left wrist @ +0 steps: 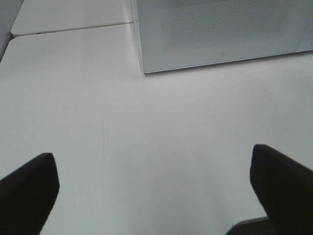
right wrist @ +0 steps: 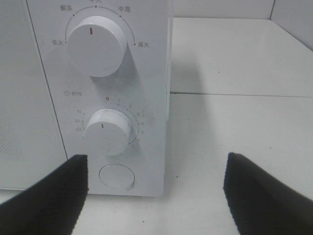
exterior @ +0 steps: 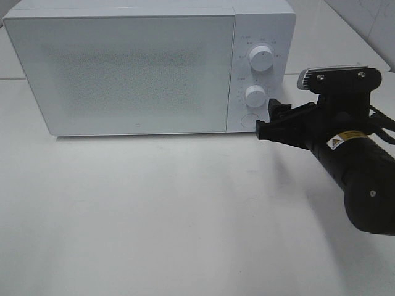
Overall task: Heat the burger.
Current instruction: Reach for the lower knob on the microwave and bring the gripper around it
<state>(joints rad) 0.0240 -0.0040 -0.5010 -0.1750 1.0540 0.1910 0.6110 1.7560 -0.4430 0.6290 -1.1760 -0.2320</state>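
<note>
The burger is out of view in every frame. A white microwave (exterior: 123, 68) stands at the back of the table with its door shut. My right gripper (exterior: 266, 118) is open just in front of the control panel's lower right corner, with nothing between its fingers. In the right wrist view the right gripper (right wrist: 156, 161) faces the lower knob (right wrist: 107, 132) and the round door button (right wrist: 116, 176). In the left wrist view my left gripper (left wrist: 152, 156) stands open and empty over bare table, in front of the microwave's lower left corner (left wrist: 144, 71).
The panel carries an upper knob (exterior: 261, 58), a lower knob (exterior: 254, 95) and a round button (exterior: 249, 121). The white table (exterior: 154, 216) stretches out in front of the microwave. A seam to a second table (left wrist: 73, 28) runs behind it.
</note>
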